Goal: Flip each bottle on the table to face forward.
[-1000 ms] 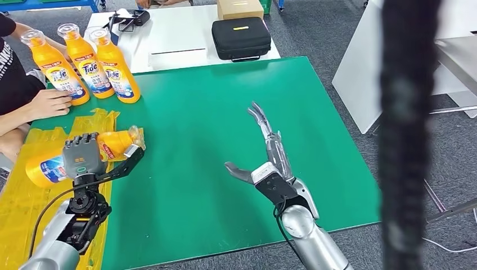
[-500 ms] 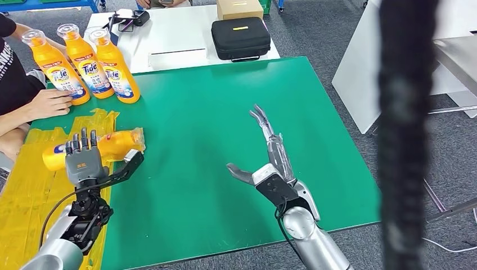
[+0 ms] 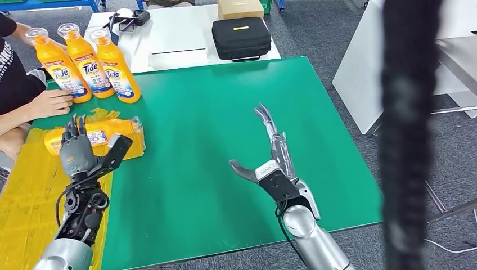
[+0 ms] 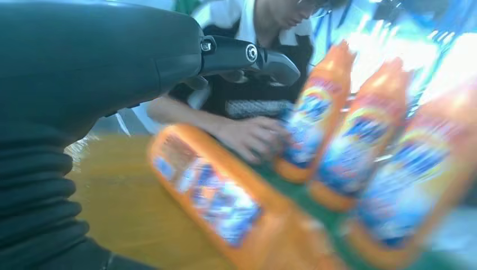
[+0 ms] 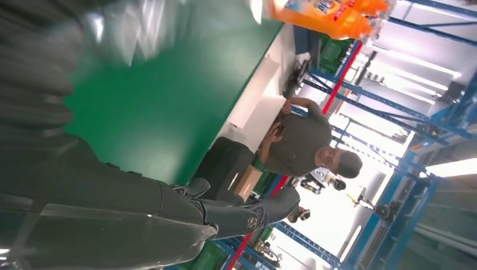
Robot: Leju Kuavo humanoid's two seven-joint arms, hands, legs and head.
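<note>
Three orange Tide bottles (image 3: pixel 84 63) stand upright in a row at the far left of the green table (image 3: pixel 225 112), labels facing me. A fourth orange bottle (image 3: pixel 97 135) lies on its side on a yellow plastic sheet (image 3: pixel 22 191), cap to the right and label up; the left wrist view has it close ahead (image 4: pixel 219 202). My left hand (image 3: pixel 79 152) hovers just on the near side of it, fingers spread, holding nothing. My right hand (image 3: pixel 271 160) is open above the middle of the table, fingers stretched forward.
A person sits at the left edge, one hand (image 3: pixel 50 104) resting on the table beside the standing bottles. Behind the green table, a white table holds a black case (image 3: pixel 242 37) and a cardboard box (image 3: pixel 240 8). A dark blurred cable (image 3: pixel 408 135) hangs at right.
My left hand has let go of the lying bottle and opened, fingers now raised. The bottle now lies a little farther back with its label up. The right hand has barely moved.
</note>
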